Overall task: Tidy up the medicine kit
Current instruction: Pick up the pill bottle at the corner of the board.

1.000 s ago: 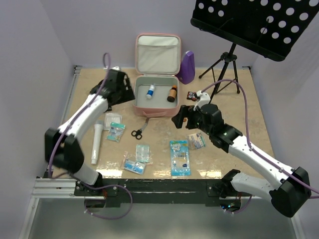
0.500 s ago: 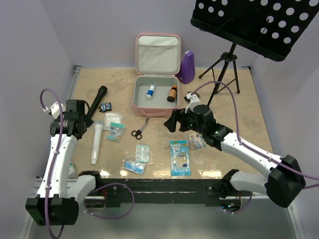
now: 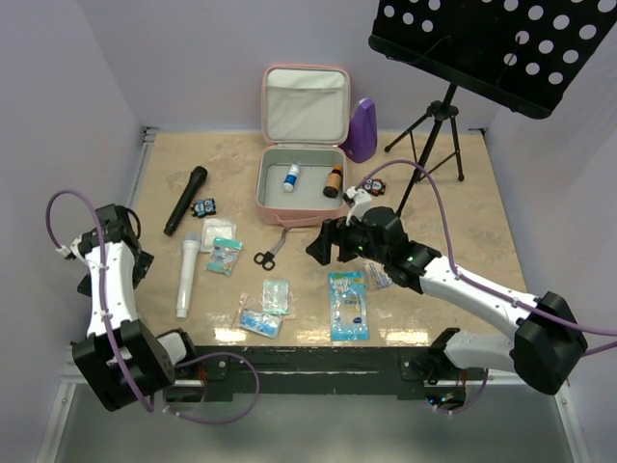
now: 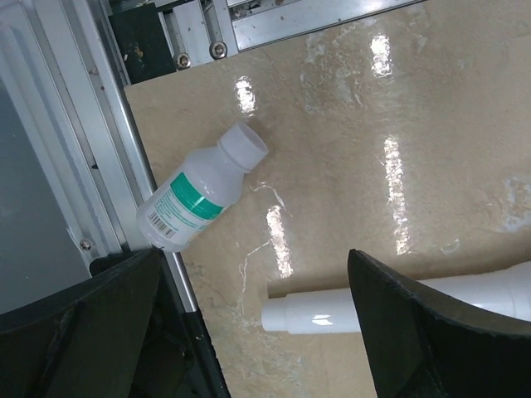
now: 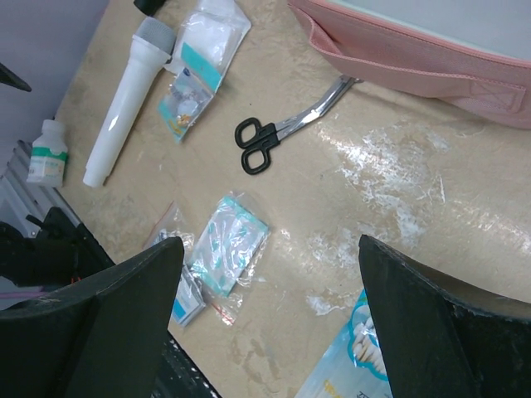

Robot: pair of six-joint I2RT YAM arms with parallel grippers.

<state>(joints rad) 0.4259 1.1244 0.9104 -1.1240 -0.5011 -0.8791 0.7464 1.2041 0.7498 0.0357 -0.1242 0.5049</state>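
Medicine kit (image 3: 294, 214): it is set open at the back middle of the table (image 3: 482, 227), with the lid stood upright. A white bottle (image 3: 291, 177) and a brown bottle (image 3: 334, 180) are laid in its tray, unchanged from a second ago.
Left gripper (image 4: 253, 274): the jaws are spread wide and nothing is held. It has been swung away from the kit's left side to the table's left edge.
Green-label bottle (image 4: 199, 195): it is seen lying on its side against the metal rail, just ahead of the spread jaws.
Black stick (image 3: 185, 200): it is uncovered now that the left arm is withdrawn, and it is laid aslant to the left of the kit.
White tube (image 3: 186, 275): it is laid lengthwise near the left edge, unmoved.
Packets (image 3: 277, 296): several are scattered in front of the kit, and none is shifted.
Scissors (image 5: 290, 124): they are laid just before the kit's front wall, handles toward the near edge.
Right gripper (image 5: 270, 240): the jaws are held apart and empty. It has been shifted leftward along the kit's front and is poised above the scissors and packets.
Meaning for the task: little is packed so far. The green-label bottle is judged the left arm's likely target, and the scissors or a packet the right arm's.
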